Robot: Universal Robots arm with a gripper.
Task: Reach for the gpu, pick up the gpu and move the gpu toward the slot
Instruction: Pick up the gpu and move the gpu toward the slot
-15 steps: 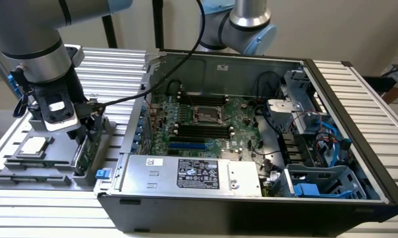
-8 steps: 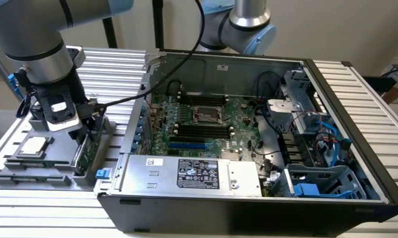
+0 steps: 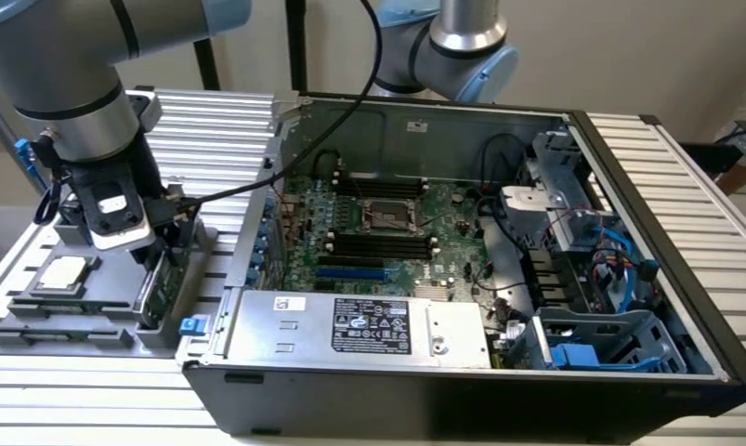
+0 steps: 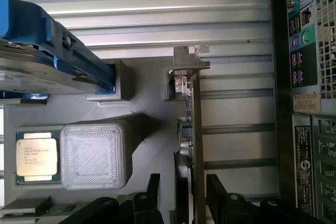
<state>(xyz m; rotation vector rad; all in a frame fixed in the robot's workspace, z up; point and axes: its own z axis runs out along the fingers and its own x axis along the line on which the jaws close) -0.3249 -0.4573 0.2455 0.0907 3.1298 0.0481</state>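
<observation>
1. Because the wrist camera looks down past its own tooling, we meet the gripper (image 4: pixel 184 179) first. Its black fingers (image 4: pixel 153 192) stand apart, one on each side of the card, and nothing is clamped yet.
2. Between them the gpu (image 4: pixel 195 145) stands on edge in the grey holder (image 4: pixel 142 124), with its silver bracket (image 4: pixel 189 64) at the far end. We judge it is stored upright so that fingers coming from above can pinch its flat faces.
3. From the wrist we see the card only edge-on, so its faces are hidden there. Whether either finger touches it is hard to make out.
4. Farther along the holder lie the processor chip (image 4: pixel 35 157) and the hard drive (image 4: pixel 37 51), whose blue rails are cut off at the picture's edge.
5. Farthest off, in the exterior view, the computer case (image 3: pixel 670 232) lies open on its side — probably so the motherboard (image 3: pixel 398 232) faces up. A blue slot (image 3: pixel 351 274) shows there, and cables hide the board's far corner.
</observation>
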